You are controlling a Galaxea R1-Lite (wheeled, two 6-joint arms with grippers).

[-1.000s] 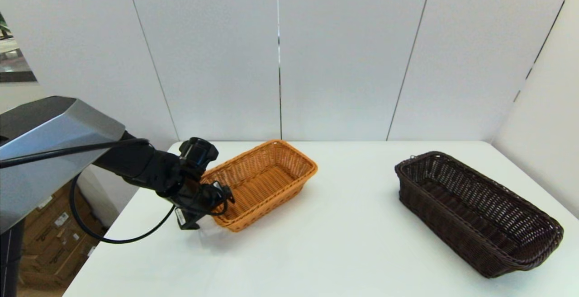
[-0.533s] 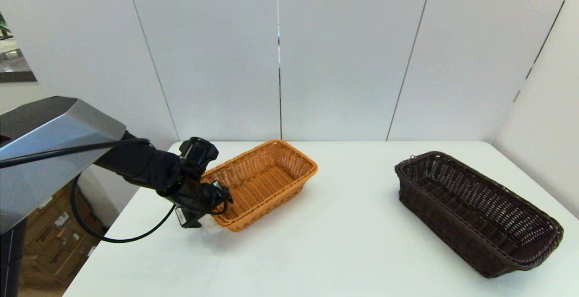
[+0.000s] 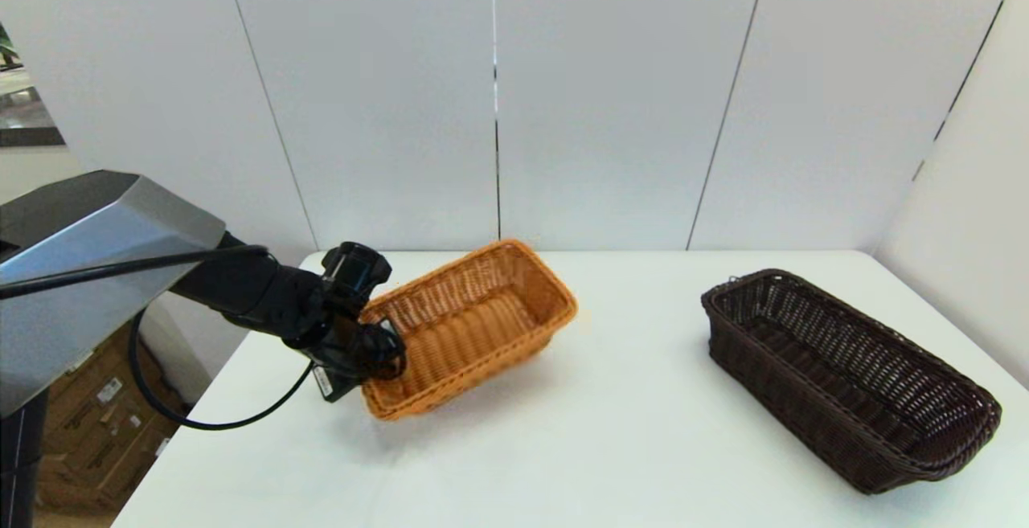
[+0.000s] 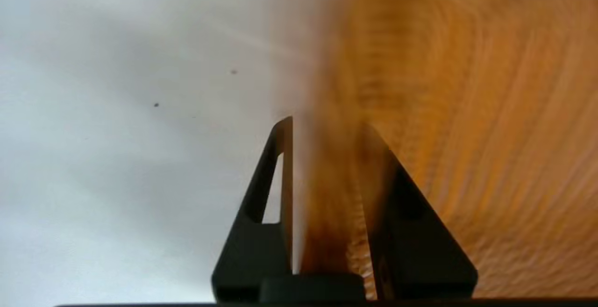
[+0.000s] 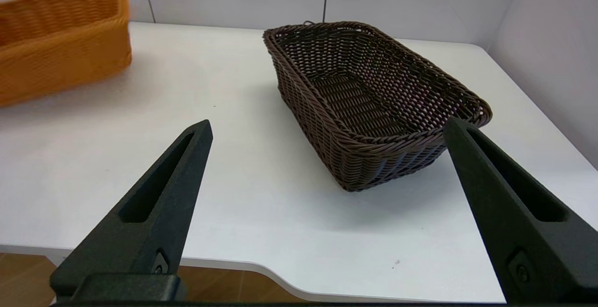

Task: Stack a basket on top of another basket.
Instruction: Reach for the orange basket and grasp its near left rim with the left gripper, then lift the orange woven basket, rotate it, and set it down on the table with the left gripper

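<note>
The orange-tan basket (image 3: 470,327) is gripped at its near-left rim by the left gripper's (image 3: 378,359) closed jaws and is tilted, its far end raised off the white counter (image 3: 611,415). The dark brown basket (image 3: 844,375) rests flat, well apart to the right. The right gripper (image 5: 327,167) is held low at the counter's near edge, jaws wide open. Pale wall panels (image 3: 611,94) close the room behind.

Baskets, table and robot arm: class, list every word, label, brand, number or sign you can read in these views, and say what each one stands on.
No text can be read in any view.
Orange-tan basket: no label or print.
Dark brown basket: no label or print.
White sticker on the left arm beside the left gripper: too small to read.
Cardboard boxes beyond the table: pale labels, too small to read.
</note>
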